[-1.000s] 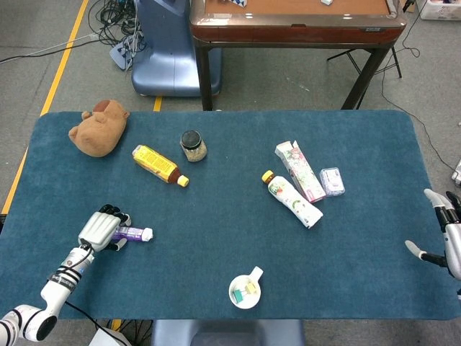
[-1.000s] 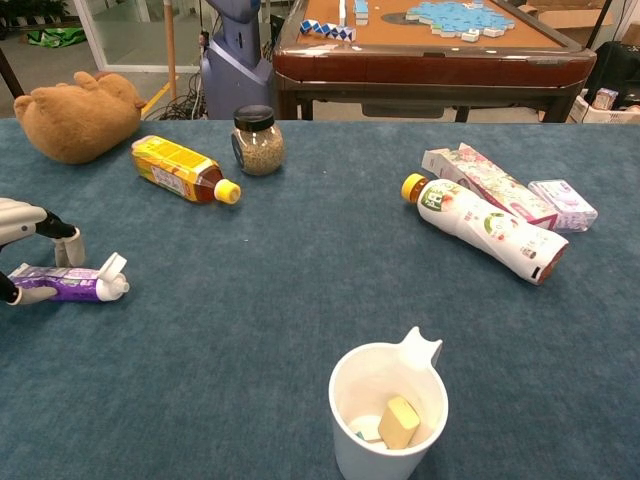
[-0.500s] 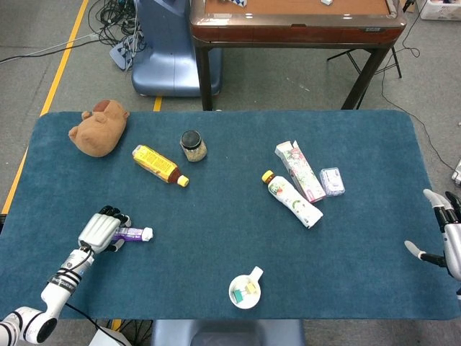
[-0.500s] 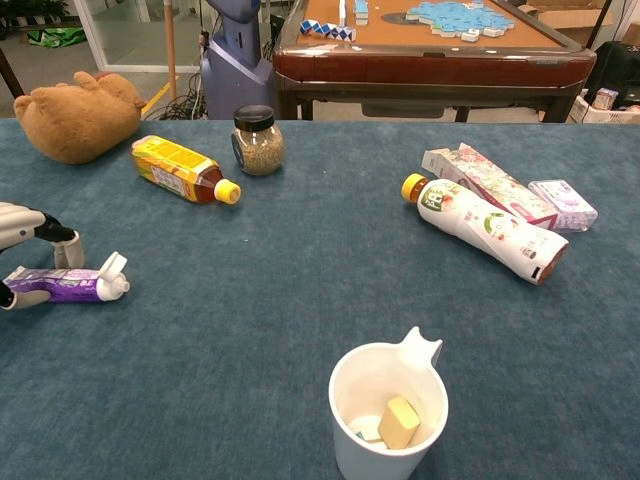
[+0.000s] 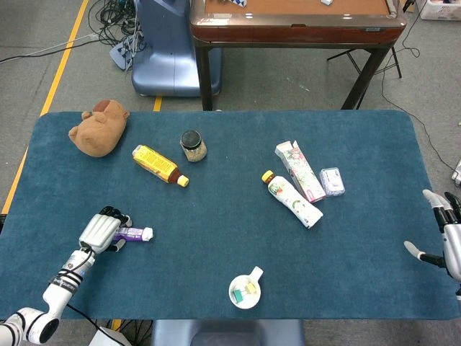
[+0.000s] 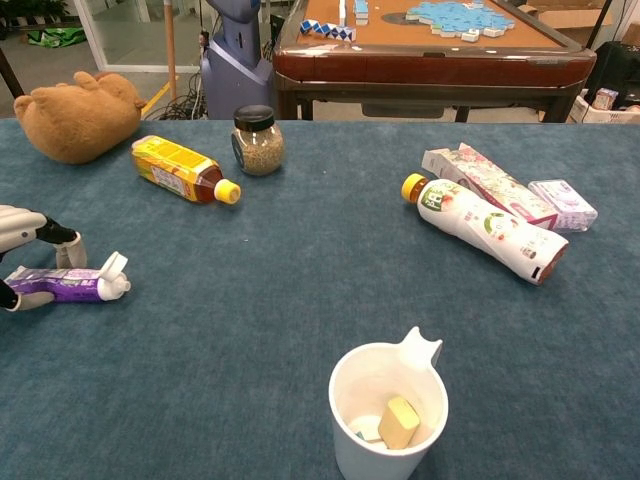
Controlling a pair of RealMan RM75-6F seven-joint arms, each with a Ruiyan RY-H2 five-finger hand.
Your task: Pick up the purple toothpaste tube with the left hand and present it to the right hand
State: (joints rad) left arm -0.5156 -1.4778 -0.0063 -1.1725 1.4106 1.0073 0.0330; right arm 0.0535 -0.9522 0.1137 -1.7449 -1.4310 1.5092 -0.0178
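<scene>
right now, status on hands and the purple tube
Left hand closing over purple toothpaste tube, tube on table. Right hand open, far side. White bottle and cup between them.

A dark teal felt counter [image 5: 216, 238] carries a purple plastic toothpaste tube with a white cap [image 6: 68, 285], a tan plush bear [image 5: 97, 130], a yellow-labelled amber drink bottle [image 5: 158, 164], a white floral-printed bottle with a yellow cap [image 5: 293, 200] and a white ceramic cup [image 6: 388, 410].
</scene>
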